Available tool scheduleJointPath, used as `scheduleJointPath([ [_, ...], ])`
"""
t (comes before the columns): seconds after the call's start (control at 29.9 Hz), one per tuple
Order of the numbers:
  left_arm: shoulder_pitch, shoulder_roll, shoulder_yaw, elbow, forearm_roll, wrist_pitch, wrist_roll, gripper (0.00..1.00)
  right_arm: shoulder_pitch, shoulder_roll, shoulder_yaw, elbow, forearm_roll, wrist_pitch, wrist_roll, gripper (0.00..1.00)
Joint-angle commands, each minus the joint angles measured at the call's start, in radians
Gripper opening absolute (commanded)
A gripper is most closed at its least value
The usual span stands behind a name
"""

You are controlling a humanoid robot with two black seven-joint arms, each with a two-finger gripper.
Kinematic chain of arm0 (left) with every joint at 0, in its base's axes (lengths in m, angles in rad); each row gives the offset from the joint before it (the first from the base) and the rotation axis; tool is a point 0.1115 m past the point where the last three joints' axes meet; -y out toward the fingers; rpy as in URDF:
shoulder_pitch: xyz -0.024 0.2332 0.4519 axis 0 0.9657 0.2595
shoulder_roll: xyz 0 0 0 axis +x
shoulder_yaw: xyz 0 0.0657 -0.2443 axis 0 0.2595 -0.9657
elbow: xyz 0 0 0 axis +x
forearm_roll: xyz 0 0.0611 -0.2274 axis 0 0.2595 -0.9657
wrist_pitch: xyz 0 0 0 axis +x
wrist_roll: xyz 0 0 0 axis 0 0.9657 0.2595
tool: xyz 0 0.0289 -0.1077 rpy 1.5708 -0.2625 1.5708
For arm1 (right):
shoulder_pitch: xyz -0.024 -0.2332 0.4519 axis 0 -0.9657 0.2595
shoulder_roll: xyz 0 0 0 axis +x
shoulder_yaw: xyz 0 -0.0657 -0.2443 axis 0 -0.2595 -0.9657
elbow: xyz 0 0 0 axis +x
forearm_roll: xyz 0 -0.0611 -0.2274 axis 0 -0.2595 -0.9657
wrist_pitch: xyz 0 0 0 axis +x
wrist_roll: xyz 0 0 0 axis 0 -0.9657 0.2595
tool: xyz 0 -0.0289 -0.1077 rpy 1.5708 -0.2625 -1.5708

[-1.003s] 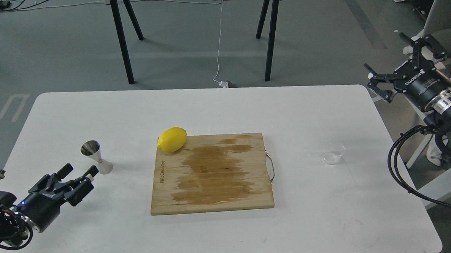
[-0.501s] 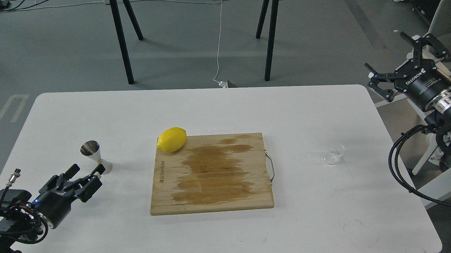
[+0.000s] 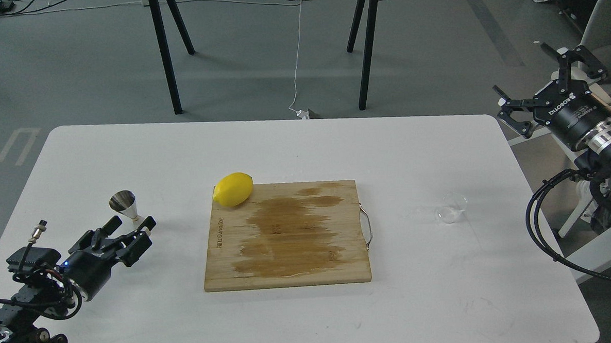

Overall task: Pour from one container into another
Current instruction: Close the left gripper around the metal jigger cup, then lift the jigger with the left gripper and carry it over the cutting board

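Reaching in low from the left of the cutting board (image 3: 287, 235), the left gripper (image 3: 130, 229) has its fingers apart with the steel jigger (image 3: 127, 208) standing upright right at their tips; the jigger's foot is hidden behind them, so whether they touch it cannot be told. The clear glass cup (image 3: 451, 208) sits alone well to the right of the board, and the right gripper (image 3: 541, 78) hangs beyond the table's right edge, far above and behind the cup, its fingers spread wide and empty. A lemon (image 3: 233, 189) rests on the board's far left corner, and the board's face is darkened by a wet stain. The jigger looks like the weak point: narrow at the waist and light, so a finger meeting it off-centre would likely tip or skate it across the smooth white table (image 3: 337, 142). The cup is nearly invisible against that surface, so a misjudged grasp could knock it over, or squeeze its thin wall too hard.
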Motion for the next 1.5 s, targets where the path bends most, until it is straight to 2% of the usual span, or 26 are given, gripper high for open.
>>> scheduleJointPath([
  [0.0,-0.012,-0.022,0.005,0.027,-0.004,0.0,0.0,0.98,-0.001,-0.002,0.0,0.001,0.001,0.0,0.0,0.99],
  [0.33,-0.053,-0.068,0.007,0.111,-0.004,0.0,0.0,0.94,-0.008,-0.005,0.0,0.003,0.001,0.0,0.0,0.99],
  [0.5,-0.084,-0.085,0.042,0.177,-0.004,0.0,0.0,0.82,-0.008,-0.005,0.002,0.003,0.001,0.0,0.0,0.99],
  [0.8,-0.119,-0.135,0.047,0.277,-0.007,0.0,0.0,0.42,-0.014,-0.005,0.004,0.003,0.001,0.0,0.0,0.99],
  [1.04,-0.13,-0.142,0.044,0.295,-0.025,0.0,0.0,0.08,-0.02,-0.005,0.004,0.003,0.001,0.0,0.0,0.99],
  [1.07,-0.133,-0.142,0.044,0.295,-0.034,0.0,0.0,0.06,-0.02,-0.005,0.004,0.003,0.001,0.0,0.0,0.99],
  [1.14,-0.138,-0.142,0.041,0.292,-0.047,0.0,0.0,0.03,-0.021,-0.005,0.004,0.003,0.001,0.0,0.0,0.99],
  [1.3,-0.205,-0.137,0.044,0.277,-0.047,0.0,0.0,0.03,-0.021,-0.004,0.005,0.001,0.001,0.0,0.0,0.99],
  [1.47,-0.332,-0.094,0.047,0.163,-0.042,0.0,0.0,0.03,-0.009,0.004,0.005,-0.011,0.0,0.0,-0.001,0.99],
])
